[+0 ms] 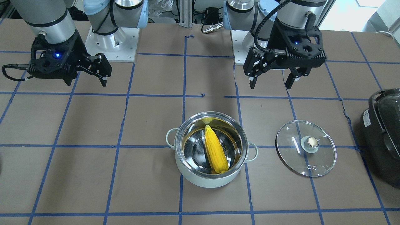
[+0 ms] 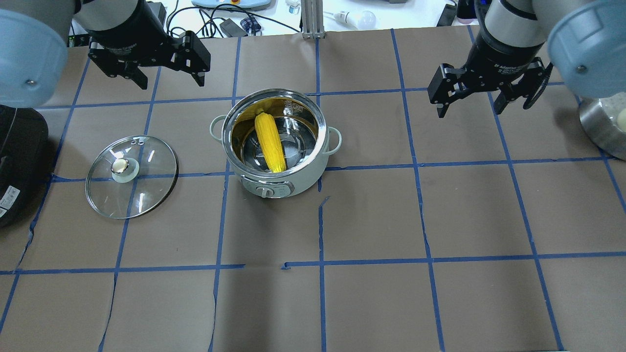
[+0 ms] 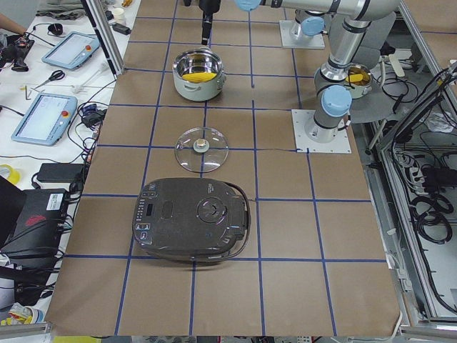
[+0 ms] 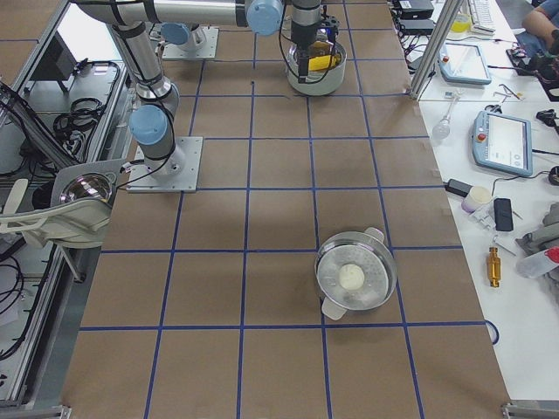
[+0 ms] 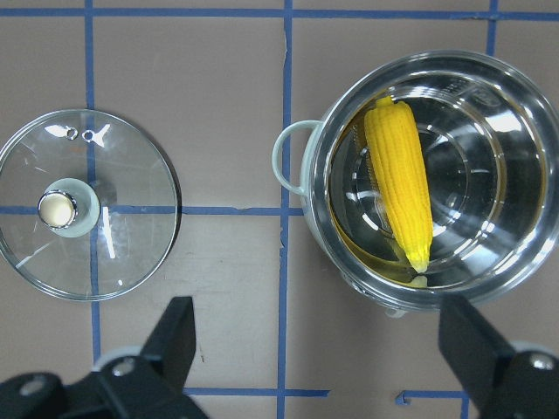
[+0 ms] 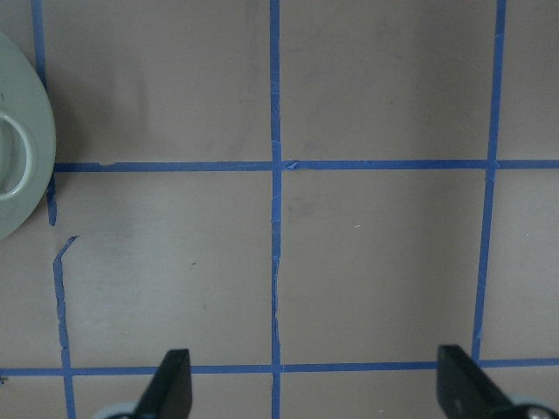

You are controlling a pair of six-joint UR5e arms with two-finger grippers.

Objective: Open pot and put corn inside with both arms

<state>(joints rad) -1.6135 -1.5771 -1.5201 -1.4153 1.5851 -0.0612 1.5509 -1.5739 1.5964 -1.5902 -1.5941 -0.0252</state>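
The pale mint-green pot (image 2: 298, 177) stands open at mid-table, and the yellow corn (image 2: 270, 142) lies inside it on the steel bottom. It also shows in the front view, pot (image 1: 203, 179) and corn (image 1: 215, 150), and in the left wrist view, pot (image 5: 290, 161) and corn (image 5: 400, 192). The glass lid (image 2: 131, 168) lies flat on the table beside the pot, knob up (image 1: 306, 148) (image 5: 87, 205). My left gripper (image 2: 171, 78) (image 1: 271, 82) (image 5: 323, 349) is open and empty, raised behind lid and pot. My right gripper (image 2: 468, 107) (image 1: 103, 78) (image 6: 314, 384) is open and empty, well to the pot's right.
A black glossy appliance (image 2: 14, 166) (image 1: 384, 134) sits at the table's left end, next to the lid. A second steel pot (image 4: 354, 279) with a white object in it stands at the right end (image 2: 604, 129). The pot's handle (image 6: 13, 166) shows at the right wrist view's edge.
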